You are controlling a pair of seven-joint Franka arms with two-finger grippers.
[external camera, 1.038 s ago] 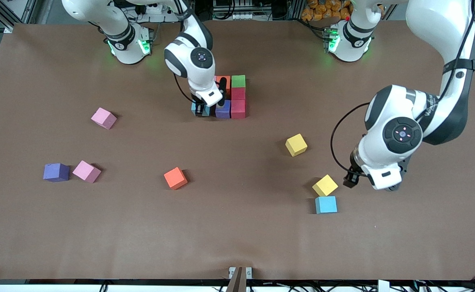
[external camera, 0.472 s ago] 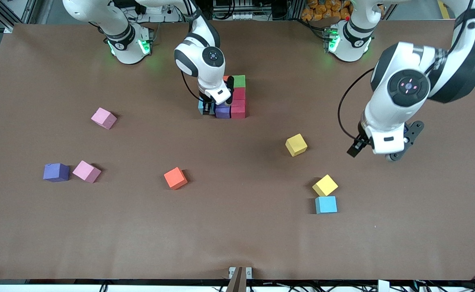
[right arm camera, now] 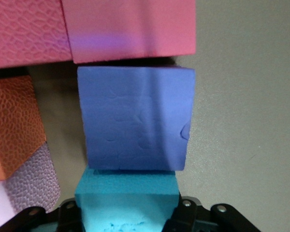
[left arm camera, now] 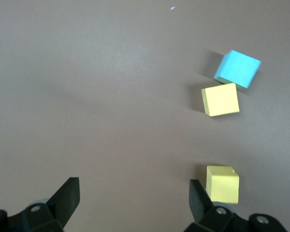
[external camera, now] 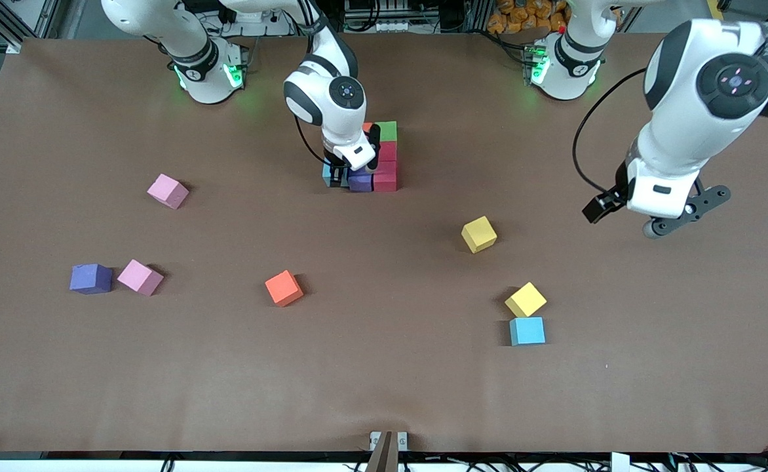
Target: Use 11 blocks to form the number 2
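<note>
A partial figure of touching blocks lies mid-table toward the robots: green (external camera: pixel 385 131), two red (external camera: pixel 385 152) (external camera: pixel 385 177), purple (external camera: pixel 360 181) and a bit of orange (external camera: pixel 366 126). My right gripper (external camera: pixel 337 178) is shut on a light blue block (right arm camera: pixel 125 200), which rests against the purple block (right arm camera: pixel 135 118) at the table. My left gripper (external camera: pixel 623 219) hangs open and empty above bare table toward the left arm's end. Its wrist view shows its gripper (left arm camera: pixel 133 198) with two yellow blocks (left arm camera: pixel 221 99) (left arm camera: pixel 223 183) and a light blue one (left arm camera: pixel 237 68) below.
Loose blocks lie nearer the front camera: yellow (external camera: pixel 478 234), yellow (external camera: pixel 525 299) touching light blue (external camera: pixel 527 331), orange (external camera: pixel 284 288), pink (external camera: pixel 168 191), and pink (external camera: pixel 140 276) beside purple (external camera: pixel 90 278). A bracket (external camera: pixel 388 440) sits at the table's front edge.
My left arm has risen from beside the yellow block and swung toward its own end of the table, still open. My right gripper slid the light blue block up against the purple one.
</note>
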